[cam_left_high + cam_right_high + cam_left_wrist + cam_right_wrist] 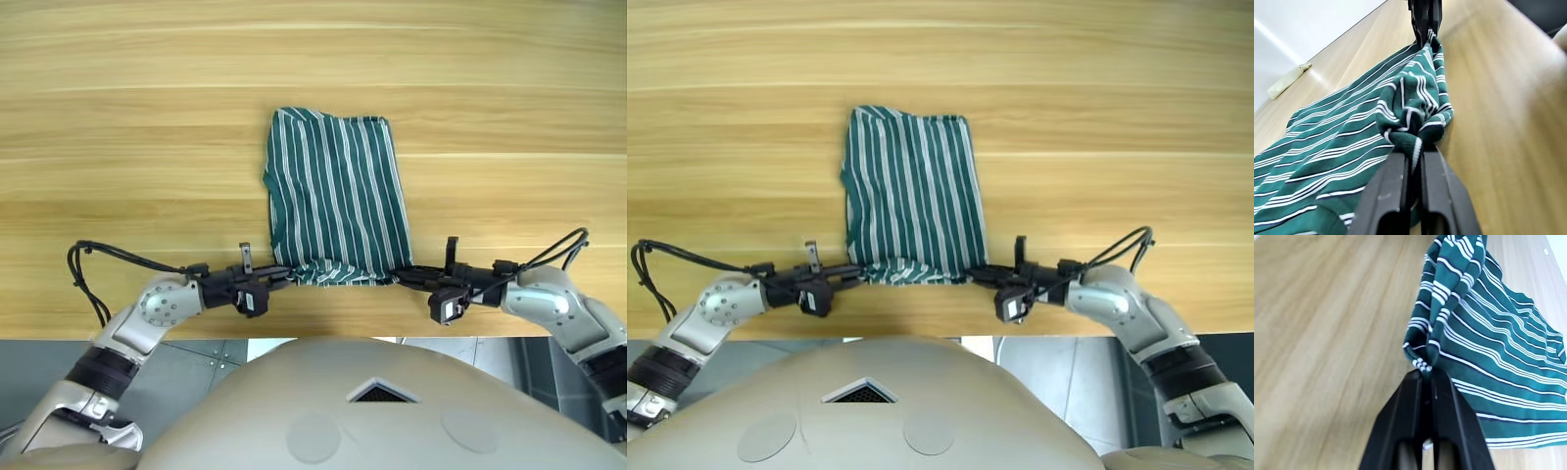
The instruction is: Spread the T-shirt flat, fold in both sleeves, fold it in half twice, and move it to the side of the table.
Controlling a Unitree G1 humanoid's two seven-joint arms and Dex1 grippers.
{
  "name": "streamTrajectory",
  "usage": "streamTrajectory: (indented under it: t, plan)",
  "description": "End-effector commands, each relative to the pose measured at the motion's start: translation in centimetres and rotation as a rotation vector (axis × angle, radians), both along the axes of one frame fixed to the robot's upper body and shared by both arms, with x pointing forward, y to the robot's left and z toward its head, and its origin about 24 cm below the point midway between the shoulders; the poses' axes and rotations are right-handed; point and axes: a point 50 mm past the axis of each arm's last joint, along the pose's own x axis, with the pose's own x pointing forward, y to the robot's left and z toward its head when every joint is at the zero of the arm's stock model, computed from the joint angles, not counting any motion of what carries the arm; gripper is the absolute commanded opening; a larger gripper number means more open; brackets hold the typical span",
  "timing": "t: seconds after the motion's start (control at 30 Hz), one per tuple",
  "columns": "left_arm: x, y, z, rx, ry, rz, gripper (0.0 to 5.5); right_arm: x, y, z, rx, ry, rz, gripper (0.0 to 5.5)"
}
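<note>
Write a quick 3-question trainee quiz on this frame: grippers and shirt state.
1. True or false: the left gripper is shut on a near corner of the T-shirt.
2. Where does the right gripper hold the T-shirt? A) at its far edge; B) at the near corner on the robot's right; C) nowhere, it hangs open above it.
3. Fill in: the far part of the T-shirt lies flat on the wooden ____.

Key: 1 true; 2 B; 3 table.
</note>
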Motion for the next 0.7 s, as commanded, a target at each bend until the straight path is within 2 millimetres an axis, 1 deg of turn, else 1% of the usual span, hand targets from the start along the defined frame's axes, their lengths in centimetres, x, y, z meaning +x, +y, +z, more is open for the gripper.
streamTrajectory:
  t: [0.03, 0.1, 0.13, 0.17, 0.27, 0.37, 0.47, 0.53, 0.67, 0.7]
  plan:
    - [-1.9, 0.8, 0.2, 0.016, 0.085, 0.048, 0.07, -0.7, -0.3, 1.3, 0.024, 0.032, -0.024, 0.02]
    - [-2.9, 1.1, 1.5, -0.028, 0.116, 0.076, 0.07, -1.2, -0.8, 1.9, 0.036, 0.04, -0.075, 0.02]
    - [-2.8, 1.2, 2.0, -0.047, 0.116, 0.084, 0.07, -1.1, -0.9, 2.0, 0.049, 0.035, -0.104, 0.02]
    - [-2.1, 1.4, 2.1, -0.047, 0.09, 0.1, 0.07, -0.8, -0.9, 2.2, 0.061, 0.024, -0.119, 0.02]
    - [1.9, 1.9, 2.2, -0.065, -0.037, 0.199, 0.07, 0.9, -0.3, 2.7, 0.115, -0.023, -0.13, 0.02]
    - [5.5, 1.1, 3.2, -0.185, -0.141, 0.304, 0.07, 4.2, 0.1, 3.6, 0.169, -0.141, -0.173, 0.02]
    - [7.8, 0.5, 3.1, -0.218, -0.182, 0.359, 0.07, 6.8, 0.7, 3.7, 0.188, -0.206, -0.213, 0.02]
    - [8.4, 0.3, 2.6, -0.207, -0.178, 0.371, 0.07, 8.2, 1.2, 3.5, 0.202, -0.235, -0.239, 0.02]
    - [9.1, 0.1, 1.6, -0.183, -0.178, 0.395, 0.07, 11.7, 2.6, 3.9, 0.261, -0.303, -0.319, 0.02]
    - [9.3, 0.1, 1.5, -0.18, -0.182, 0.403, 0.07, 12.3, 2.8, 4.0, 0.271, -0.31, -0.337, 0.02]
